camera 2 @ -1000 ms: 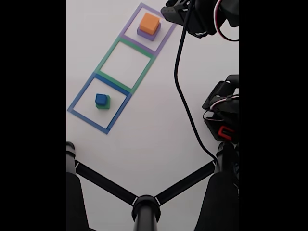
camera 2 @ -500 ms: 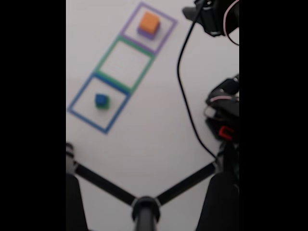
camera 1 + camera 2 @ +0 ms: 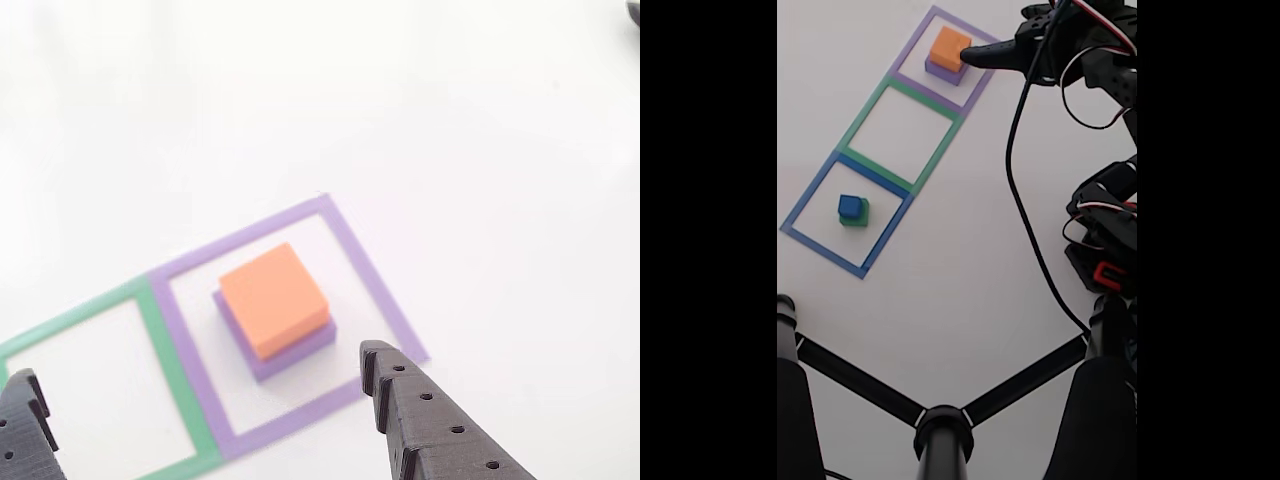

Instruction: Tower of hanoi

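Hovering spread beside the orange block (image 3: pixel 274 299) atop purple block (image 3: pixel 290 350), the claw (image 3: pixel 200 395) has bare tabletop around.

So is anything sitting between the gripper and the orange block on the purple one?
Nothing visible. In the other view the open gripper faces the orange block, which sits on the purple block, with only bare table and the purple outline between them.

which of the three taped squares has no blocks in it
The green taped square, the middle one: bare inside, while the purple square and blue square each hold a two-block stack.
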Robot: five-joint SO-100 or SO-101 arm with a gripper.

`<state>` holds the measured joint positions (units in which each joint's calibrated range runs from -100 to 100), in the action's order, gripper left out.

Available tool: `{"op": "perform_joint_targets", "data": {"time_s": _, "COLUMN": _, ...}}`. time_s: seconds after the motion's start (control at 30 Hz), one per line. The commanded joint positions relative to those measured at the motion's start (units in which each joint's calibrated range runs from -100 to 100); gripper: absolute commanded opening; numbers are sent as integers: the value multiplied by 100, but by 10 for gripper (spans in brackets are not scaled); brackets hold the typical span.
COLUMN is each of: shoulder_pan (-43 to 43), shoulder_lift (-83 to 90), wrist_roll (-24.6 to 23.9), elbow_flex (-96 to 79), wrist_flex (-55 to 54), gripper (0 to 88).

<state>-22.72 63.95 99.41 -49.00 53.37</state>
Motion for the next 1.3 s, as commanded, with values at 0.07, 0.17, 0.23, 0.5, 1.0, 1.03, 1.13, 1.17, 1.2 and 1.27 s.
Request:
{"op": "perform_joint_targets", "data": {"time_s": 0.07, "shoulder_pan": -271, "shoulder_lift": 159, "wrist_roll": 59, "elbow_flex": -1202, "wrist_flex": -1869, "gripper": 423}}
{"op": "perform_joint_targets", "data": {"time_s": 0.17, "shoulder_pan": -469, "shoulder_lift": 127, "wrist_roll": 59, "elbow_flex": -1765, "wrist_flex": -2565, "gripper": 428}}
{"op": "perform_joint_targets", "data": {"time_s": 0.23, "shoulder_pan": -568, "shoulder_lift": 39, "wrist_roll": 59, "elbow_flex": -2210, "wrist_flex": -3188, "gripper": 457}}
{"op": "perform_joint_targets", "data": {"time_s": 0.5, "shoulder_pan": -576, "shoulder_lift": -762, "wrist_roll": 59, "elbow_flex": -3355, "wrist_flex": -5244, "gripper": 471}}
{"op": "perform_joint_targets", "data": {"time_s": 1.0, "shoulder_pan": -439, "shoulder_lift": -3438, "wrist_roll": 59, "elbow_flex": -3655, "wrist_flex": -8336, "gripper": 478}}
{"op": "perform_joint_targets", "data": {"time_s": 1.03, "shoulder_pan": -439, "shoulder_lift": -3599, "wrist_roll": 59, "elbow_flex": -3646, "wrist_flex": -8482, "gripper": 477}}
{"op": "perform_joint_targets", "data": {"time_s": 1.13, "shoulder_pan": -439, "shoulder_lift": -4103, "wrist_roll": 59, "elbow_flex": -3546, "wrist_flex": -8902, "gripper": 472}}
{"op": "perform_joint_targets", "data": {"time_s": 1.17, "shoulder_pan": -439, "shoulder_lift": -4288, "wrist_roll": 59, "elbow_flex": -3501, "wrist_flex": -9048, "gripper": 470}}
{"op": "perform_joint_targets", "data": {"time_s": 1.2, "shoulder_pan": -439, "shoulder_lift": -4488, "wrist_roll": 59, "elbow_flex": -3437, "wrist_flex": -9178, "gripper": 470}}
{"op": "perform_joint_targets", "data": {"time_s": 1.27, "shoulder_pan": -446, "shoulder_lift": -4801, "wrist_roll": 59, "elbow_flex": -3301, "wrist_flex": -9348, "gripper": 468}}
